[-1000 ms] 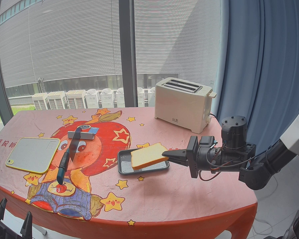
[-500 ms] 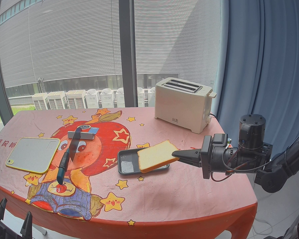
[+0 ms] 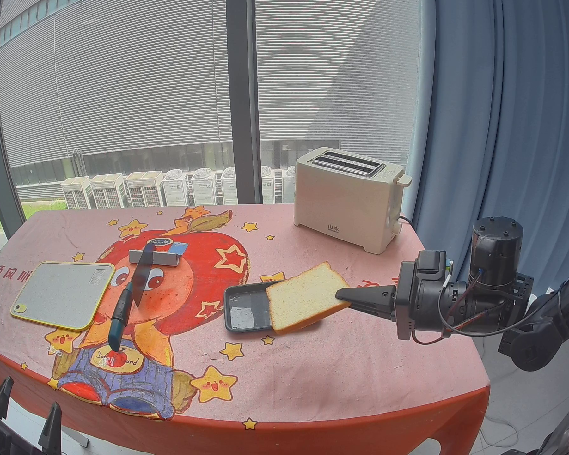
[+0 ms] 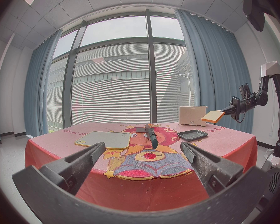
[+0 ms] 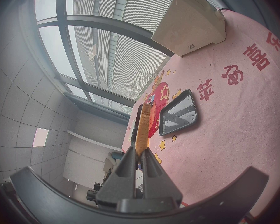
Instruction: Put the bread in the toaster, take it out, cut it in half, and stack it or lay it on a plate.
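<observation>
Right gripper (image 3: 342,296) pinched bread slice (image 3: 306,295) by its edge, jaws narrow. Slice hung tilted in air above right end of dark tray (image 3: 235,316), not touching it. Toaster (image 3: 348,197) stood behind. Left gripper (image 4: 142,146) sat low before table's front edge, jaws spread wide. Knife (image 3: 129,298) lay beside cutting board (image 3: 63,293).

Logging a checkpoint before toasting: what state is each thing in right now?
bread: held in the air by one edge.
right gripper: shut on the bread.
left gripper: open, holding nothing.
toaster: upright, lever up.
tray: flat on the table.
knife: blade propped on a grey block.
cutting board: lying flat.
</observation>
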Robot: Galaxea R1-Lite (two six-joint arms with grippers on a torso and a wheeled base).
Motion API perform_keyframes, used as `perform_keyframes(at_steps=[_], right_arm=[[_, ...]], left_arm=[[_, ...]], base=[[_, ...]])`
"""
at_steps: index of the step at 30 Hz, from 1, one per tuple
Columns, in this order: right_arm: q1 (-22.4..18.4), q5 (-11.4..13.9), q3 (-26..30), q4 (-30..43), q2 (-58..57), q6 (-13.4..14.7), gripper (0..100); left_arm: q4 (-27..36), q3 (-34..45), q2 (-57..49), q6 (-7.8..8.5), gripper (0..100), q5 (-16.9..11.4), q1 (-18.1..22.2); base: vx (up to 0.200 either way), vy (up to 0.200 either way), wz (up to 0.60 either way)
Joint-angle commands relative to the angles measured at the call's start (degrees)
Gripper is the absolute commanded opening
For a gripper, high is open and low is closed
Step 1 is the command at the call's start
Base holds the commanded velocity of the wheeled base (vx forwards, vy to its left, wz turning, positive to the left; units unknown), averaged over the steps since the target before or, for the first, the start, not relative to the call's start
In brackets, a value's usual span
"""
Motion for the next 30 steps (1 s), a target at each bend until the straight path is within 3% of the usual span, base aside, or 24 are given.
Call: perform_keyframes(at_steps=[1,9,30], right_arm=[[0.17,0.05,0.71,-0.79,-1.78,-0.2,0],[0.34,0.05,4.58,-10.37,-2.75,0.24,0],[0.25,0.14,4.66,-10.02,-7.76,0.59,0]], left_arm=[[-0.01,1.01,-0.93,0.02,100,0.01,0.0],[-0.01,1.01,-0.93,0.02,100,0.01,0.0],[-0.01,1.01,-0.93,0.02,100,0.01,0.0]], base=[[0.0,0.0,0.0],[0.0,0.0,0.0],[0.0,0.0,0.0]])
